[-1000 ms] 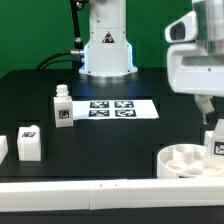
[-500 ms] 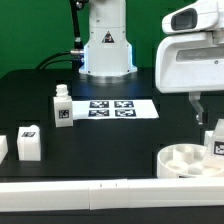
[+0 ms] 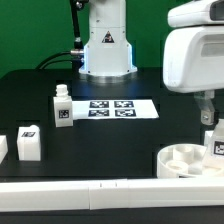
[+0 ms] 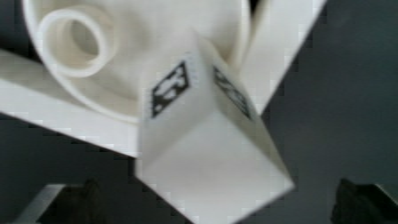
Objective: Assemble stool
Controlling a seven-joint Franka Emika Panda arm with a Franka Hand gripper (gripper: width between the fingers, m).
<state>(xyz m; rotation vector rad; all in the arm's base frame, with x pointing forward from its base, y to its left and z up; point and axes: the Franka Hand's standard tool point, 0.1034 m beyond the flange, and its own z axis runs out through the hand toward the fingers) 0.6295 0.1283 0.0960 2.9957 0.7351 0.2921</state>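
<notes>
Over on the exterior view's right, the gripper [image 3: 206, 110] is seen hanging above the round seat [image 3: 185, 160]. The seat is laid flat on the black table [image 3: 150, 135], close to the long white border bar [image 3: 100, 190] along the front. One chunky leg [image 3: 215, 142] is stood up at the seat's far side, right at the picture's edge, with a tag turned toward the camera. It's parked just under the gripper, and a small gap can be made out between the two.

From the wrist view, that same leg is shown filling the middle, with two tagged faces visible and a round socket [image 4: 75, 45] of the seat behind it. Dark fingertips [image 4: 368, 200] are glimpsed on either side of the leg and clear of it, so the jaws are spread wide and nothing is gripped. Whether the leg's narrow end is actually pushed into a socket can't be told, honestly.

Elsewhere on the table, a second leg [image 3: 62, 108] is stood upright just beside the marker board [image 3: 118, 108], on the exterior view's left of it. A third leg [image 3: 28, 144] is set nearer the front, further toward the exterior view's left, well apart from the seat. A fourth block [image 3: 2, 148] is cut off by the picture's edge next to it. The robot base [image 3: 106, 50] is seen behind the marker board.
</notes>
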